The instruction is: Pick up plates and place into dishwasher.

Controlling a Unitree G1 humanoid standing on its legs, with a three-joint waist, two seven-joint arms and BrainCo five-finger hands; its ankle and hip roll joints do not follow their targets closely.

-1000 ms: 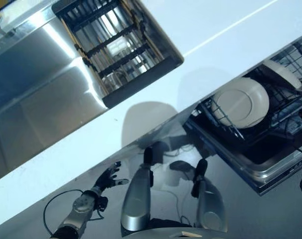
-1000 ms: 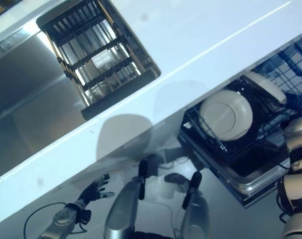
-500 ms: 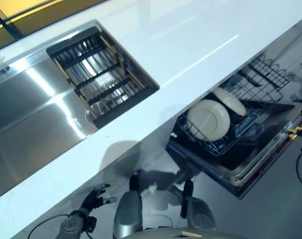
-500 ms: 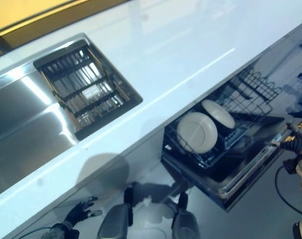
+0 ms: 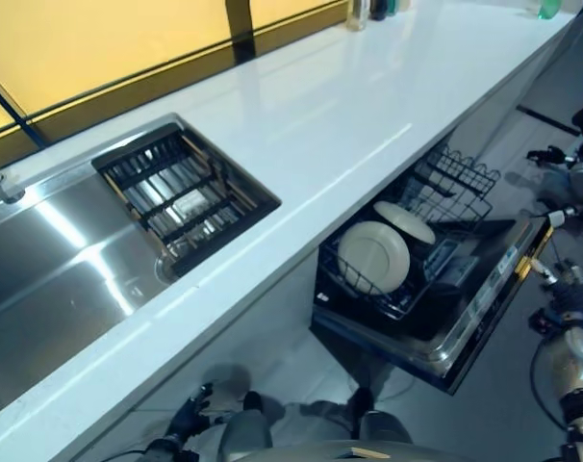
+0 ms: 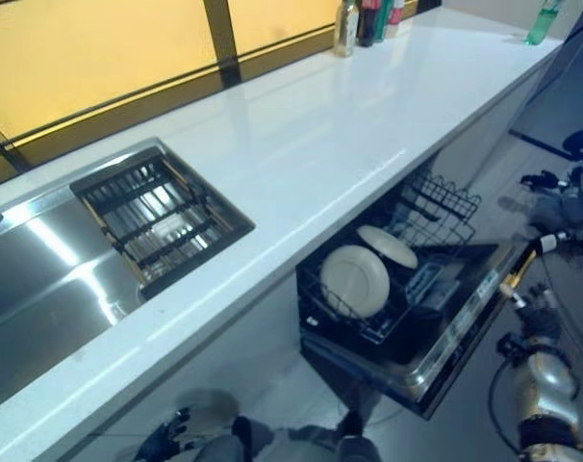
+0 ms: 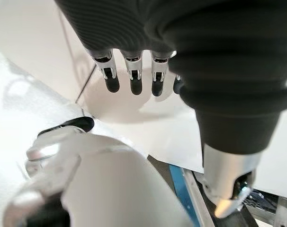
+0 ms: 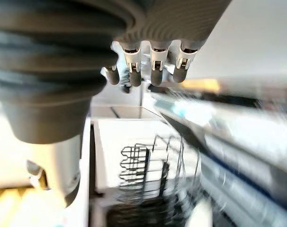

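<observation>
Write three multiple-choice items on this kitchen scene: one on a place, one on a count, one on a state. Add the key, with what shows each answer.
1. Where are the round cream plates?
A. in the steel sink
B. in the black wire dishwasher rack
C. on the white countertop

2. How many cream plates stand in that black wire dishwasher rack?
A. two
B. four
C. none

3. What state is the dishwasher's steel-lined door in?
A. shut
B. folded down open
C. taken off

Key:
1 B, both plates sit among the rack's wires, below the white countertop and far from the steel sink.
2 A, one plate faces the camera and a second leans behind it.
3 B, the door juts out under the pulled-out rack.

Both robot hands, left and right, hold nothing.
</observation>
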